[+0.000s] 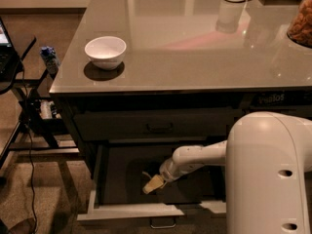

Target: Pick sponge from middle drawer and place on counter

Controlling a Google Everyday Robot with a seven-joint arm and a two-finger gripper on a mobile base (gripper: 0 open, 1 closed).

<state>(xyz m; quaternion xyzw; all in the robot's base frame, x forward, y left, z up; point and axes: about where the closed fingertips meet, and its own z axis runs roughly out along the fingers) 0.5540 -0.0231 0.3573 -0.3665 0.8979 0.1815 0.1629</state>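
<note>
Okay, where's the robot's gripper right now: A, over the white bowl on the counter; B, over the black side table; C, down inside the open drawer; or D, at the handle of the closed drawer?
C: the gripper is down inside the open middle drawer, below the counter and well away from the white bowl.

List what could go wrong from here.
1. The end effector sits low inside the middle drawer; rising, the arm may catch the closed drawer above.
2. No sponge shows clearly in the dark interior, so it may come up empty.
3. The white bowl stands near the counter's left edge; placing there could knock it.
</note>
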